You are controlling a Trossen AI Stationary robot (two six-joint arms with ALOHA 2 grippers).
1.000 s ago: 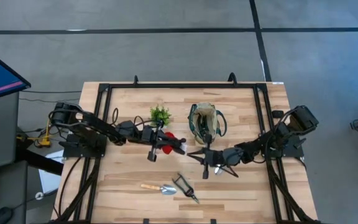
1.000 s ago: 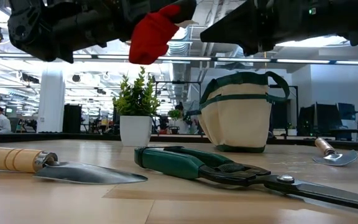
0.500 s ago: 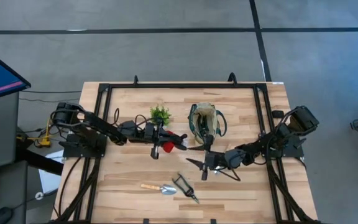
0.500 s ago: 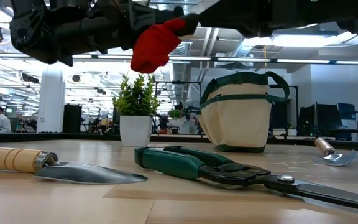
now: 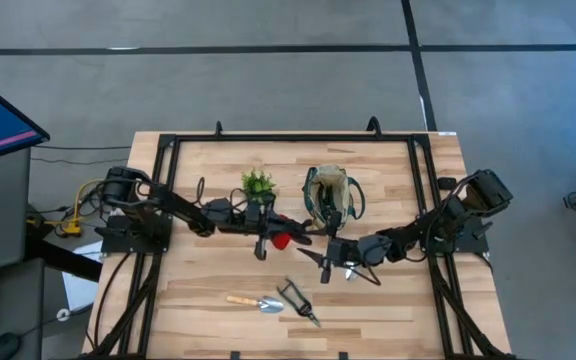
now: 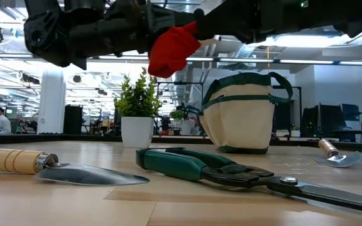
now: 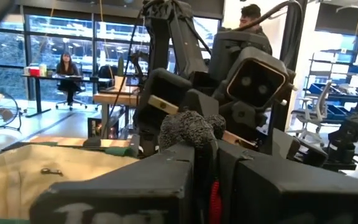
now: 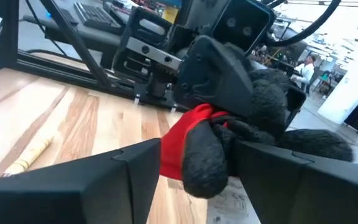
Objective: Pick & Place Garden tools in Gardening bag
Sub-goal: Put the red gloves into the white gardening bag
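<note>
Step in hand: transfer of the glove (red and black, soft) between arms, in the air just beside the bag. Held by the left gripper, clamped tight on the red cuff. Right gripper about half open, on the bag's near side, with the black glove fingers lying between its own fingers (seen in the right wrist view). No contact yet, as far as can be told.

Remaining on the table, well in front of the bag: trowel, shears; a second trowel near the bag's right side in the low view. Plant beside the bag, away from the right arm; not a task item.

Next move, as judged: either closure of the right gripper on the glove before release by the left, or carriage by the left arm straight over the bag mouth. In both cases, clearance over the loop handles needed (glove limp, likely to snag or drape on the rim).
</note>
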